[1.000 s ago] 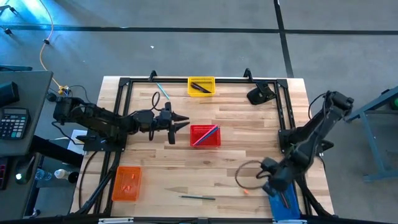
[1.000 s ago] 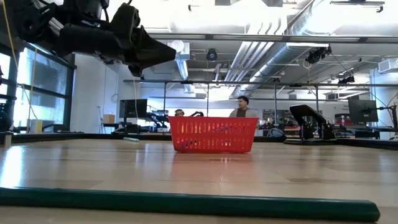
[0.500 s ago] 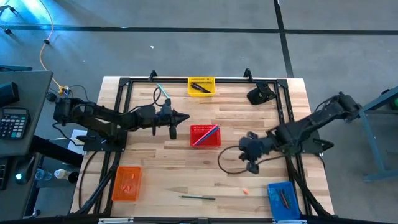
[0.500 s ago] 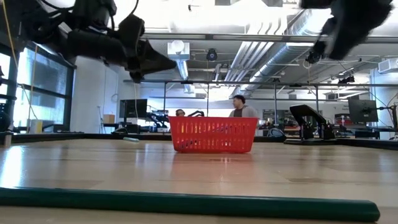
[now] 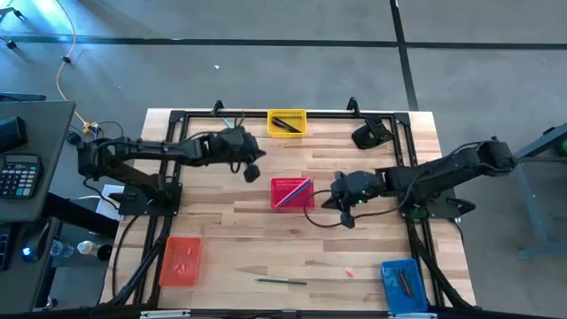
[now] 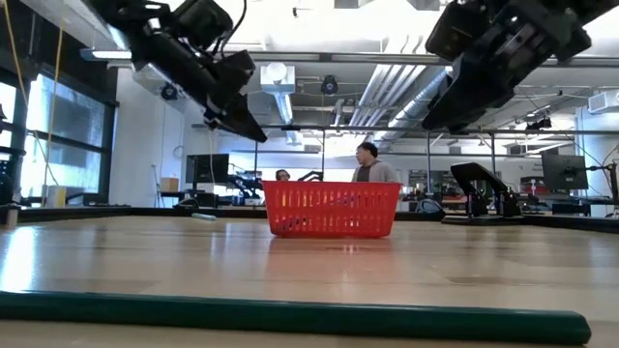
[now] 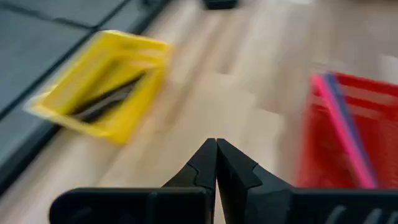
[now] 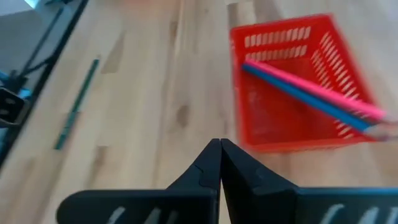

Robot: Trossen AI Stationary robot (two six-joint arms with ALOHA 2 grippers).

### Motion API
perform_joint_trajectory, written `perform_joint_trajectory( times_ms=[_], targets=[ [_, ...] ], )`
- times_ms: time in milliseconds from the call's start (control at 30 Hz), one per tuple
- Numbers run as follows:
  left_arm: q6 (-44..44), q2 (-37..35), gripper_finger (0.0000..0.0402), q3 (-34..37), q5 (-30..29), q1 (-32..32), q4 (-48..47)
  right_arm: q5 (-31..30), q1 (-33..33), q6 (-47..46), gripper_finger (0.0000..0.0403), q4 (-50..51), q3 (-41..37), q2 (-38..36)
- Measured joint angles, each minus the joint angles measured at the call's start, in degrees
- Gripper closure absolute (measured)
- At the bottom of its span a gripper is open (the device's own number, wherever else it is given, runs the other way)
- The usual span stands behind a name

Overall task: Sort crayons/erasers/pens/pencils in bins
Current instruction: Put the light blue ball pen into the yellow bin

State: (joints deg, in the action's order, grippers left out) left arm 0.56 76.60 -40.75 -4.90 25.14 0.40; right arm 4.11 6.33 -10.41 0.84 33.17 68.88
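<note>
The red bin stands mid-table with a pink pencil and a blue pencil lying across it. The yellow bin at the far edge holds black pens. The orange bin is near left and the blue bin near right. A green pencil and an orange-pink eraser lie on the table near the front edge. My left gripper is shut and empty, in the air between the yellow and red bins. My right gripper is shut and empty, in the air just right of the red bin.
A black metal frame runs round the tabletop. A dark object sits at the far right corner. A black cable loops below my right arm. In the low view the green pencil lies across the foreground, and people stand behind the red bin.
My right gripper has swung from over the blue bin toward the far edge and the table's left, ending beside the red bin. My left gripper has drawn back toward the far edge and turned its tips toward the near right. The left has closed, and the right has stayed shut.
</note>
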Motion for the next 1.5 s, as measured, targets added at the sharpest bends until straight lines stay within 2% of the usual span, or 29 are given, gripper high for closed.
perform_joint_trajectory(
  times_ms=[133,333,533,667,767,900,1067,1167,1367,1500],
  targets=[
    [-5.44,0.00,0.0395,-3.23,-8.75,3.35,-3.22,-1.11,-3.44,5.13,0.0403,-0.28,0.00,0.00],
    [-18.64,0.00,0.0355,-3.98,-12.27,7.35,-5.05,-3.99,-8.65,14.34,0.0403,-4.27,-0.57,-0.02],
    [-31.18,1.46,0.0287,-3.98,-17.99,9.25,-10.20,3.68,-15.28,16.96,0.0403,-20.45,-6.76,0.00],
    [-39.23,4.38,0.0251,-3.98,-19.38,10.60,-11.18,4.12,-17.17,17.21,0.0403,-29.00,-11.36,0.00],
    [-43.84,7.65,0.0234,-3.94,-19.39,11.41,-11.10,5.25,-17.70,18.44,0.0403,-30.71,-13.19,-0.07],
    [-49.83,12.06,0.0224,-3.94,-19.66,11.76,-9.96,5.56,-18.15,19.47,0.0403,-34.54,-14.56,-0.33],
    [-56.00,15.02,0.0224,-3.94,-24.01,11.54,-11.92,7.12,-18.13,19.47,0.0403,-36.19,-14.97,-1.90],
    [-59.59,16.08,0.0224,-3.94,-25.32,11.20,-13.19,6.50,-18.10,15.72,0.0403,-38.98,-14.97,-2.86],
    [-62.98,20.02,0.0224,-3.96,-24.93,11.10,-12.28,6.03,-14.91,14.33,0.0403,-39.04,-14.97,-2.97],
    [-63.43,22.27,0.0224,-3.96,-25.71,11.47,-10.88,5.04,-11.88,17.05,0.0403,-39.20,-14.97,-2.97]
  ],
)
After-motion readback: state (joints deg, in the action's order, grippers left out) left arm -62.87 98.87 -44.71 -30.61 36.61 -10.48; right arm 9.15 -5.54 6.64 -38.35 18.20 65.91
